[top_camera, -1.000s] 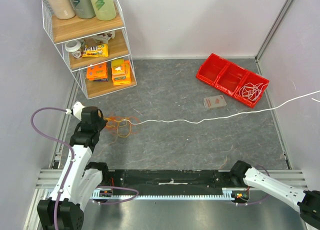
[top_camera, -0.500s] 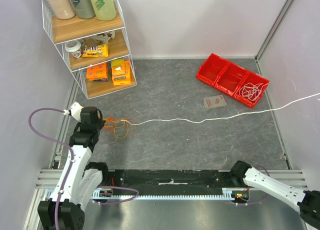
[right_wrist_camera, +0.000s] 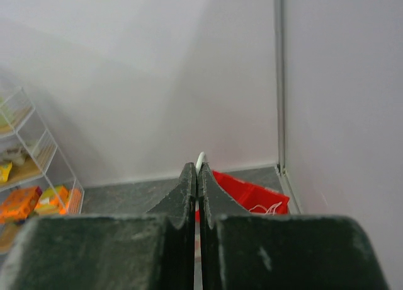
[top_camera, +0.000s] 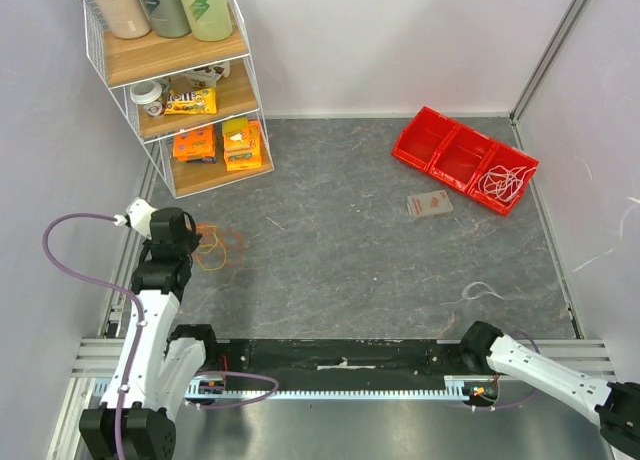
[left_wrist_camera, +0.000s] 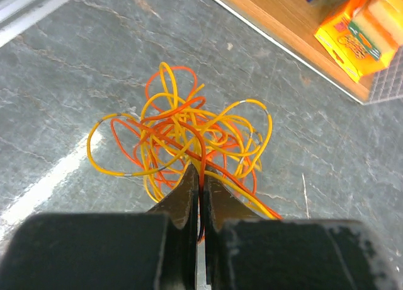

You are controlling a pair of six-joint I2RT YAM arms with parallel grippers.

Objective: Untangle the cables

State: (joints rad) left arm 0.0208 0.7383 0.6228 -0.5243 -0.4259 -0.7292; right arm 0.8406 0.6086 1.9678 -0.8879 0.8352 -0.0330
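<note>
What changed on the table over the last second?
The thin white cable slipped out of the orange-and-yellow wire tangle and whipped rightward; its loose end now lies front right. The left tool, still pinching an orange strand, drew the tangle leftward. The red plastic tray and wire shelf stayed put.

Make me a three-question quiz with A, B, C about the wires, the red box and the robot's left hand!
1. Where is the tangle of thin orange and yellow wires? A in mid-air; B on the grey table; C hidden from view.
2. How many compartments has the red plastic bin? A three; B one; C six.
3. How does the left gripper stand? A wide open; B out of sight; C shut on the tangle.
Answers: A, it hangs from the left gripper; A, two dividers show; C, it pinches an orange strand.
</note>
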